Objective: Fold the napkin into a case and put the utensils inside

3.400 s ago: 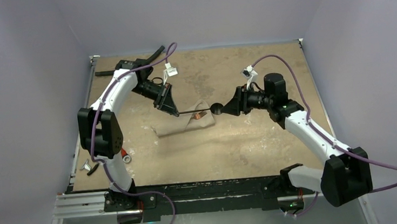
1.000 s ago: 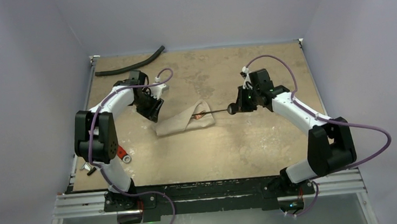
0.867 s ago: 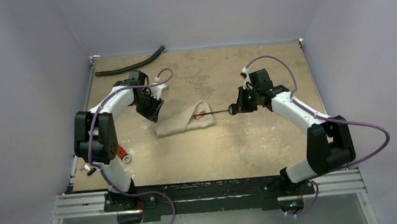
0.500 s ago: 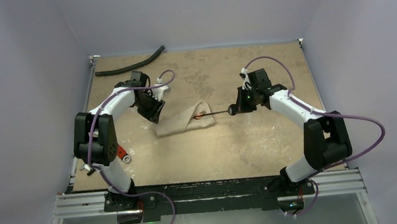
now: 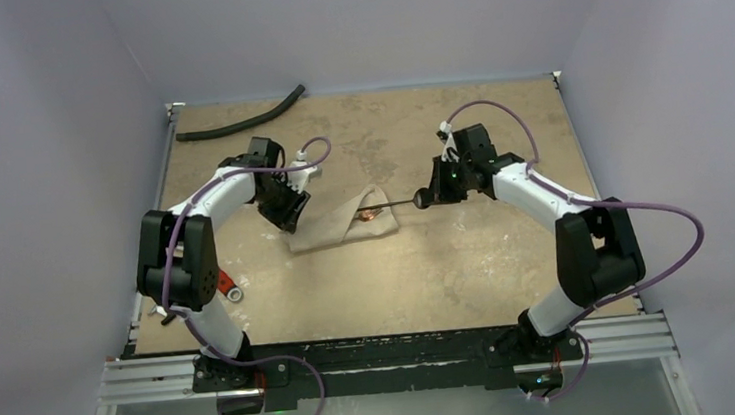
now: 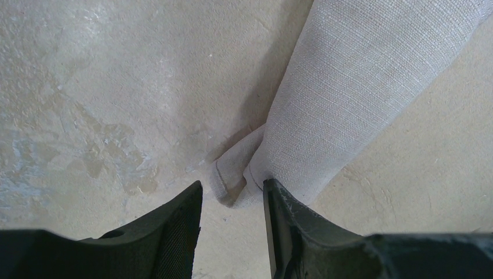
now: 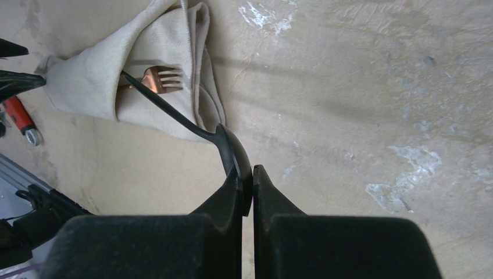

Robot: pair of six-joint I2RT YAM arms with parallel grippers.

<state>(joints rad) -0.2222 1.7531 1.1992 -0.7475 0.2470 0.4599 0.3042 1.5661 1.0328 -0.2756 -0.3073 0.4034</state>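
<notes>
Right gripper (image 7: 246, 174) pinches spoon (image 7: 231, 148); left gripper (image 6: 232, 186) half-open, seemingly astride case (image 6: 349, 87) tip.

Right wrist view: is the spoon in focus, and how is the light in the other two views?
Right wrist view: the spoon and fork are sharp; the right end effector is nearly featureless black. Left wrist view: the case shows its weave clearly, with a soft shadow on its left. Top view: even, diffuse light, no glare.
</notes>
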